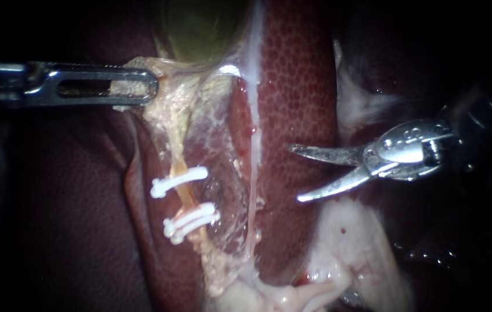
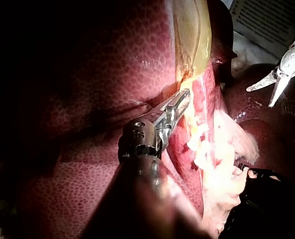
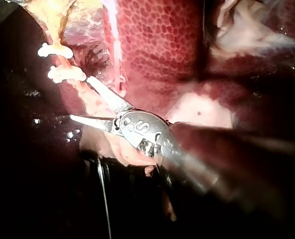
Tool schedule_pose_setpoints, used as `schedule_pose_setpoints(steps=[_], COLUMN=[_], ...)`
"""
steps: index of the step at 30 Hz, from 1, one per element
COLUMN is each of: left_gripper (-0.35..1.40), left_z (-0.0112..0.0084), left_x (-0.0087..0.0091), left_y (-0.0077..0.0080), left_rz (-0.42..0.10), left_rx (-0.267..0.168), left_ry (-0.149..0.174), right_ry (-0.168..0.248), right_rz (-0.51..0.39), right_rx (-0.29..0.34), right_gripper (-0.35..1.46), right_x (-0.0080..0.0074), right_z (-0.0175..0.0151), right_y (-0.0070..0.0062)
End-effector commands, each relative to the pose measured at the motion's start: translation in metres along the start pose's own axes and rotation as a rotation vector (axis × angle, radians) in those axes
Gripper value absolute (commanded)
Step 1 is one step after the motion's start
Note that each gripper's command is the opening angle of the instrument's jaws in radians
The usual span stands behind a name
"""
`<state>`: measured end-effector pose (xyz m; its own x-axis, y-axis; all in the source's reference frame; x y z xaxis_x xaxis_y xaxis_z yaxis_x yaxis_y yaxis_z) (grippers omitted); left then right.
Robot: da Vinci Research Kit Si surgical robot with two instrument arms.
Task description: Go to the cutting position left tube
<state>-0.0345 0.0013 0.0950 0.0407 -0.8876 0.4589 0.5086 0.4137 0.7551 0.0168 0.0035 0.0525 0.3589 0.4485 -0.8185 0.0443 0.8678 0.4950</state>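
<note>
The left tube (image 1: 186,198) is a thin orange strand running down pale tissue, crossed by three white clips (image 1: 179,181) (image 1: 192,222). My right instrument (image 1: 295,174) comes in from the right with its two blades open. It hangs over the liver (image 1: 298,86), well right of the tube and about level with the top clip. In the right wrist view its blades (image 3: 79,97) spread just short of the clips (image 3: 65,74). My left instrument (image 1: 140,86) is shut on the pale tissue (image 1: 165,98) under the green gallbladder (image 1: 200,29), holding it to the left.
A thin whitish strand (image 1: 254,144) runs down the liver between the clipped tube and the blades. Pale fatty tissue (image 1: 344,242) lies below the right instrument. In the left wrist view the right instrument (image 2: 260,97) is far beyond the left jaws (image 2: 180,102).
</note>
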Motion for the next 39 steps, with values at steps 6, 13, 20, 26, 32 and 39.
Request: schedule_pose_setpoints(steps=[6,13,20,26,32,39], left_gripper=[-0.35,-0.35,-0.35,-0.35,-0.35,-0.35], left_z=[0.0001,0.0001,0.0002,0.0003,0.0004,0.0004], left_x=[0.0002,0.0003,0.0004,0.0004,0.0005,0.0005], left_y=[-0.0001,-0.0003,-0.0004,-0.0005,-0.0006,-0.0006], left_rz=[0.001,0.001,0.001,0.001,0.001,0.001], left_rx=[-0.002,-0.003,-0.005,-0.006,-0.007,-0.007], left_ry=[-0.001,-0.002,-0.003,-0.003,-0.004,-0.004], right_ry=[-0.028,-0.073,-0.075,-0.081,-0.083,-0.082], right_rz=[-0.003,0.028,0.052,0.057,0.058,0.062], right_rx=[0.042,0.084,0.116,0.121,0.127,0.151], right_gripper=[1.43,1.43,1.43,1.43,1.43,1.43], right_x=[-0.0034,-0.0077,-0.0099,-0.0099,-0.0097,-0.0093], right_z=[0.0049,0.011,0.0146,0.0162,0.0168,0.0172], right_y=[0.0,-0.0001,0.0,0.0,0.0001,-0.0001])
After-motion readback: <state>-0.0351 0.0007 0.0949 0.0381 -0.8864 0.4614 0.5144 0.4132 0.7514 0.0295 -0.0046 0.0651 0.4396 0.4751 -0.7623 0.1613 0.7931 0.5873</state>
